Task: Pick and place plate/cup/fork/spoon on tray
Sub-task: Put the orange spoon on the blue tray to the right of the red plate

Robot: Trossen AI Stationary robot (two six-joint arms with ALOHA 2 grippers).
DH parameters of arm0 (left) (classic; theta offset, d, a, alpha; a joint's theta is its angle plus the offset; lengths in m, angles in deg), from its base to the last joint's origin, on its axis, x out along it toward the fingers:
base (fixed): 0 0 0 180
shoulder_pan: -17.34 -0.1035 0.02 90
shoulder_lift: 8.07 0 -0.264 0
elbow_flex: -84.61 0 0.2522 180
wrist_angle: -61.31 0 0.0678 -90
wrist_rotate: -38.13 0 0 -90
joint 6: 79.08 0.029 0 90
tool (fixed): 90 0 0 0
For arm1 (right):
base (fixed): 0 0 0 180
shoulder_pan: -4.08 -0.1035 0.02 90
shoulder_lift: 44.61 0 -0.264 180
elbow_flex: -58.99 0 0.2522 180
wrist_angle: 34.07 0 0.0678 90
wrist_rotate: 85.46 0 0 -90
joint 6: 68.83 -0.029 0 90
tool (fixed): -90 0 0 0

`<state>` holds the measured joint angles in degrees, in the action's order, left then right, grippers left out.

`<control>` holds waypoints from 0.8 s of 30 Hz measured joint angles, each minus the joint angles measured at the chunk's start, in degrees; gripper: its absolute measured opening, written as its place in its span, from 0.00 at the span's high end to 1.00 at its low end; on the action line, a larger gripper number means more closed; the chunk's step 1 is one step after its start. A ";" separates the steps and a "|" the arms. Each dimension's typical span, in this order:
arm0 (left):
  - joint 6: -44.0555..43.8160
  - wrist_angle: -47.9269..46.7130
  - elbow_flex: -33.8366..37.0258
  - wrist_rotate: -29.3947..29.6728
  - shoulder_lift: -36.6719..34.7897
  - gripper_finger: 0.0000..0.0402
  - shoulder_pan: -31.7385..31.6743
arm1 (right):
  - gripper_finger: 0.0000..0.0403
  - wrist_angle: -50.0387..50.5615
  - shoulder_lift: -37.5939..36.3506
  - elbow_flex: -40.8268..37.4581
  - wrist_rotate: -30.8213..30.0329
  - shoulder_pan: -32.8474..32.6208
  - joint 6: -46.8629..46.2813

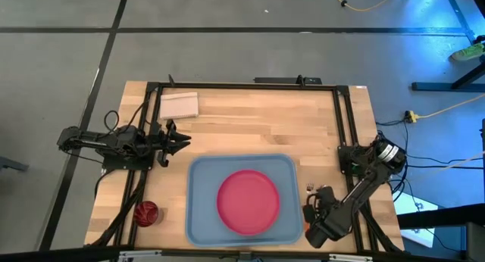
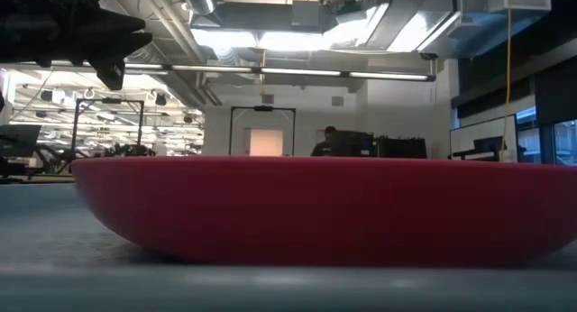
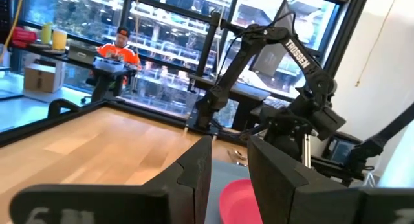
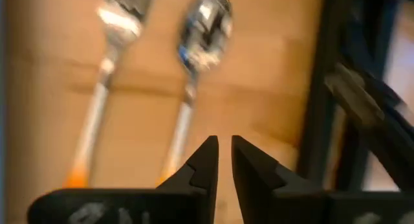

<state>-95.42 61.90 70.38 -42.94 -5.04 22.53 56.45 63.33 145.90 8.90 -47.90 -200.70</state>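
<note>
Right gripper (image 4: 224, 160) hovering over spoon (image 4: 194, 81) and fork (image 4: 107, 68), fingers nearly together, narrow gap, holding nothing, touching nothing. Both utensils lying side by side on table (image 1: 250, 126), just right of tray (image 1: 198, 216). Plate (image 1: 248, 201) sitting in tray. Cup (image 1: 146, 213) standing on table left of tray. Left gripper (image 1: 182, 141) waiting above table left of tray, fingers slightly apart, empty.

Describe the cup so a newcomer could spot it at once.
Start at the light-blue tray near the table's front edge, with the pink-red plate on it. Look off the tray's left side, short of the dark frame rail, to the table's front-left corner. The cup is the small, shiny, dark red round thing there, far smaller than the plate and alone on bare wood.
</note>
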 joint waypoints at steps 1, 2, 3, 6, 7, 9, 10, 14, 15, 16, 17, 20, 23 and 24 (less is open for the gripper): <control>0.00 -0.09 0.00 0.00 0.00 0.77 0.00 | 0.88 -1.20 0.00 -0.95 -1.52 0.00 0.20; 0.00 -0.42 0.00 0.00 0.00 0.77 0.00 | 0.88 -2.97 0.00 -1.87 -2.66 0.02 0.38; 0.00 -0.50 0.00 0.00 0.02 0.77 0.00 | 0.88 -4.62 -0.08 -2.75 -3.15 0.02 0.62; 0.00 -0.78 0.00 0.00 0.00 0.77 0.00 | 0.88 -7.14 -1.30 -5.57 -2.89 0.02 0.51; 0.00 -0.94 0.00 0.04 0.02 0.77 0.00 | 0.88 -8.80 -1.62 -6.44 -2.87 0.02 0.51; 0.00 -0.92 0.00 0.48 0.00 0.77 0.00 | 0.88 -11.35 -2.36 -8.16 -2.83 0.02 0.51; 0.00 -1.05 0.00 0.73 0.02 0.77 0.00 | 0.88 -11.99 -2.75 -8.77 -2.86 0.02 0.51; 0.00 -1.11 0.00 1.07 0.00 0.77 0.00 | 0.88 -14.98 -3.13 -10.51 -2.84 0.00 0.51; 0.00 -1.14 0.00 1.07 0.02 0.77 0.00 | 0.88 -15.66 -3.13 -10.92 -2.84 0.02 0.51; 0.00 -1.27 0.00 1.07 0.01 0.77 0.00 | 0.88 -17.07 -3.13 -11.30 -2.84 0.02 0.51; 0.00 -1.42 0.00 1.09 0.01 0.77 0.00 | 0.88 -18.19 -3.13 -11.70 -2.80 0.02 0.51; 0.00 -1.49 0.00 1.09 0.00 0.77 0.00 | 0.88 -19.57 -3.31 -12.57 -2.72 0.02 0.35; 0.00 -1.49 0.00 1.09 0.01 0.77 0.00 | 0.88 -19.70 -3.32 -12.68 -2.69 0.02 0.34; 0.00 -1.49 0.00 1.09 0.00 0.77 0.00 | 0.88 -19.71 -3.32 -12.68 -2.69 0.02 0.35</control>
<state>-95.42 60.41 70.38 -41.85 -5.04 22.53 36.75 60.01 133.22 6.21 -47.88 -200.34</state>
